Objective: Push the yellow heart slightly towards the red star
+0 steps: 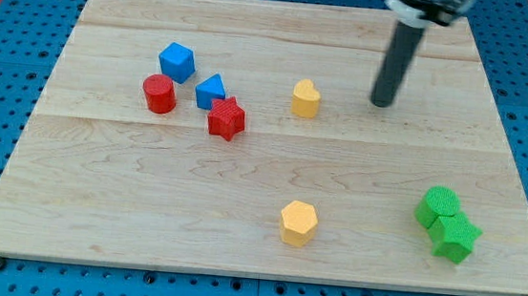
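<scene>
Wooden board (96, 200), my tip (381, 104) right of yellow heart (306, 99) (apart), red star (227, 119) leftward

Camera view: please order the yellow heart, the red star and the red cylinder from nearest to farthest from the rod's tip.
Measured from my tip:
1. Yellow heart, just to the view's left of the tip.
2. Red star, further left, slightly lower.
3. Red cylinder, farthest left.

The pale wooden worktop (241, 194) shows light grain in plank bands, with a blue pegboard surround (3, 68) dotted with holes. On it sit a yellow heart block (306, 99), a yellow hexagonal block (298, 222), a red star block (227, 119), a red cylinder block (159, 94), a blue cube block (177, 62) and a blue triangular block (209, 91). Two green blocks (447, 223) are bright green, and the dark rod ending in my tip (381, 104) is charcoal black.
</scene>
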`<act>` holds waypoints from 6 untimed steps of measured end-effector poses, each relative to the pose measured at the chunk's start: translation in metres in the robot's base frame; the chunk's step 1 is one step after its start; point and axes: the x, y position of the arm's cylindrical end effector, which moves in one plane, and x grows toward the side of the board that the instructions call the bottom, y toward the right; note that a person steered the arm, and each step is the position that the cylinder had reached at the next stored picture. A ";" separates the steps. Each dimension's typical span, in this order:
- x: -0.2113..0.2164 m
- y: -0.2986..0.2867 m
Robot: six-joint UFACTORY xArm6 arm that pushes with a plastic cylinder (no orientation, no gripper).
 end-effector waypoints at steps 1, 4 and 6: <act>0.006 -0.052; 0.010 0.004; 0.130 0.220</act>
